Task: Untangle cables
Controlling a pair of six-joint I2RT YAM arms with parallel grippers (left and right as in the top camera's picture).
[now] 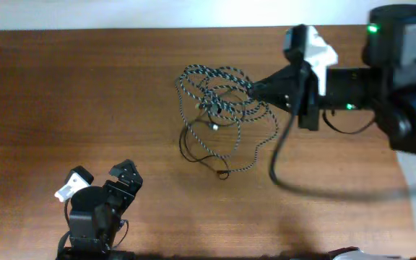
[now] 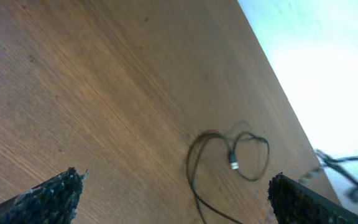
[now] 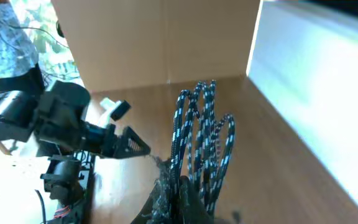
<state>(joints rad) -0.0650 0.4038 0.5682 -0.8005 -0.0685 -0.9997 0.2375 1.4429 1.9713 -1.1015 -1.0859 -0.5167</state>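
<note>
The braided black-and-white speckled cable [image 1: 222, 94] hangs in a loose tangle from my right gripper, high above the middle of the table, with the thin plain black cable [image 1: 193, 148] lying on the table beneath it. My right gripper [image 1: 257, 89] is shut on several loops of the speckled cable [image 3: 201, 137] at the tangle's right edge. My left gripper [image 1: 125, 175] is open and empty, low at the front left, well apart from the tangle. In the left wrist view the black cable [image 2: 229, 155] and its small metal plug lie ahead between the open fingers [image 2: 176, 196].
The wooden table [image 1: 63, 94] has a pale wall along its far edge. A thick black arm wire [image 1: 295, 184] curves over the table at the right. The left arm [image 3: 61, 124] shows in the right wrist view, with a cardboard panel [image 3: 160, 37] behind.
</note>
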